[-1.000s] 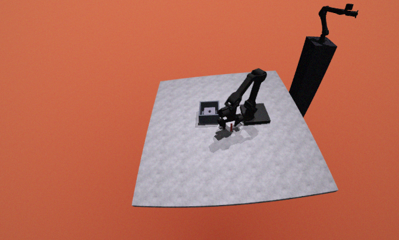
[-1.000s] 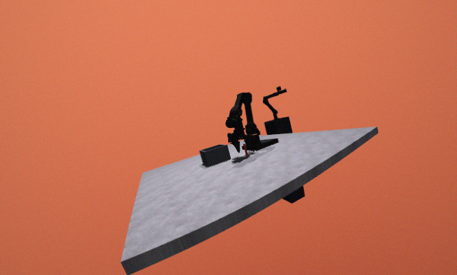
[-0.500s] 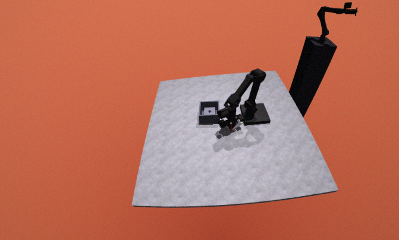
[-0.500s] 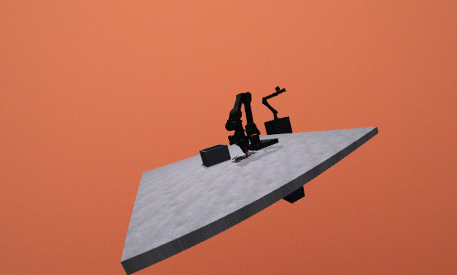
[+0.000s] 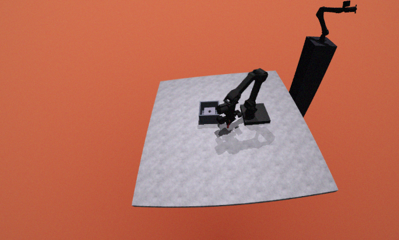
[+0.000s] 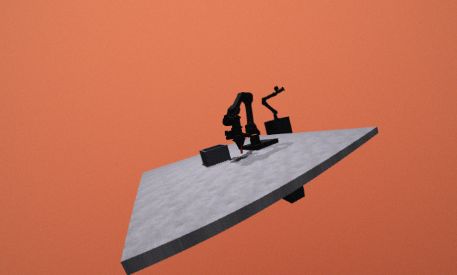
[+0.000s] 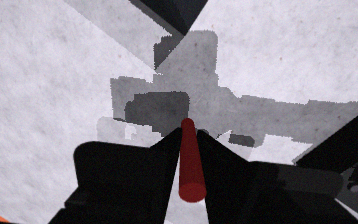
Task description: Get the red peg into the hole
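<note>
The red peg (image 5: 228, 126) (image 6: 242, 150) (image 7: 192, 170) stands roughly upright between the fingers of my gripper (image 5: 229, 121) (image 6: 241, 145) (image 7: 189, 133), which is shut on it. The peg's lower end is at or just above the table; I cannot tell whether it touches. The open dark box (image 5: 209, 120) (image 6: 216, 156) is beside the gripper, to its left in the top and exterior views, and its corner shows at the top of the wrist view (image 7: 180, 15). Inside it, a pale plate (image 5: 206, 113) with a small dark hole lies at the bottom; the arm hides the box's right edge.
The arm's base block (image 5: 261, 114) (image 6: 269, 143) sits close to the right of the gripper on the pale table (image 5: 224, 179) (image 6: 188, 205). A second arm (image 5: 321, 22) (image 6: 269, 105) stands on a tall dark pillar (image 5: 315, 65) beyond the table's edge.
</note>
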Motion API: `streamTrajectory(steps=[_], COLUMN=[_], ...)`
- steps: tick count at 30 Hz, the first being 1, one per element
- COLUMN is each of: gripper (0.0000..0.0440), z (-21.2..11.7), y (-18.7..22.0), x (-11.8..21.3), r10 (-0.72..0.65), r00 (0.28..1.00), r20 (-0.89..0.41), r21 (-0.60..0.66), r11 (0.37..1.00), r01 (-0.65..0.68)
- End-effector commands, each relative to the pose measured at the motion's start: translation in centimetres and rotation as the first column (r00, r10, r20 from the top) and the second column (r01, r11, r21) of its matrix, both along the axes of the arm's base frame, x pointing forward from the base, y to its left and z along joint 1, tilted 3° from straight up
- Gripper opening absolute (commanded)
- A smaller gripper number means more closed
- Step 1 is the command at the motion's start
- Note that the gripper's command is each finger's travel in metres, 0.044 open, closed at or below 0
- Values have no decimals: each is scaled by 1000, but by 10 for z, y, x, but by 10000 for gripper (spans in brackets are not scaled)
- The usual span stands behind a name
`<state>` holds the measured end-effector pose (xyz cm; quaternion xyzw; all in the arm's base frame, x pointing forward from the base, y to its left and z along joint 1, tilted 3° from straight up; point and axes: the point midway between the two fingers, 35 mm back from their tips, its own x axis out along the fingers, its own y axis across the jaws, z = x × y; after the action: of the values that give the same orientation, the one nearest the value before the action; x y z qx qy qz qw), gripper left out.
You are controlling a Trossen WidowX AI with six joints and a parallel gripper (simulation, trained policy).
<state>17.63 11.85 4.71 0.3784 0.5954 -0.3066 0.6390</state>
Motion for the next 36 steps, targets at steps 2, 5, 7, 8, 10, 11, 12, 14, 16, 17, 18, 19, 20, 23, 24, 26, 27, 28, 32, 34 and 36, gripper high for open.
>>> streamTrajectory(steps=[2, 5, 7, 8, 10, 11, 12, 14, 16, 17, 18, 19, 20, 23, 24, 26, 27, 28, 32, 34, 36], gripper=[7, 6, 4, 2, 0, 0, 0, 0, 0, 0, 0, 0, 0, 0, 0, 0, 0, 0, 0, 0, 0], z=[16, 27, 35, 39, 46, 50, 53, 60, 67, 70, 73, 76, 78, 82, 83, 85, 86, 86, 88, 88, 87], y=[-4, -8, -11, -12, -15, -17, -19, -22, -26, -28, -31, -34, -37, -46, -49, -56, -59, -62, -74, -80, -86], x=[10, 17, 22, 25, 30, 33, 36, 42, 49, 52, 55, 58, 61, 70, 73, 79, 82, 84, 95, 99, 104], r10=[32, 49, 58, 62, 67, 70, 71, 74, 75, 74, 73, 72, 69, 59, 55, 45, 40, 35, 16, 5, -5], r00=[998, 996, 994, 993, 990, 989, 988, 986, 984, 983, 982, 981, 981, 980, 980, 980, 980, 979, 979, 979, 978], r20=[49, 77, 95, 104, 120, 127, 134, 148, 162, 169, 174, 178, 182, 189, 190, 194, 196, 198, 205, 206, 207], r21=[-18, -34, -44, -49, -59, -64, -69, -77, -86, -91, -95, -100, -104, -113, -116, -121, -123, -125, -131, -134, -136], r11=[999, 998, 998, 997, 996, 996, 996, 995, 994, 994, 994, 994, 993, 993, 993, 992, 992, 992, 991, 991, 990], r01=[-31, -47, -54, -57, -61, -62, -63, -63, -61, -59, -57, -54, -51, -38, -33, -22, -16, -11, 12, 23, 34])
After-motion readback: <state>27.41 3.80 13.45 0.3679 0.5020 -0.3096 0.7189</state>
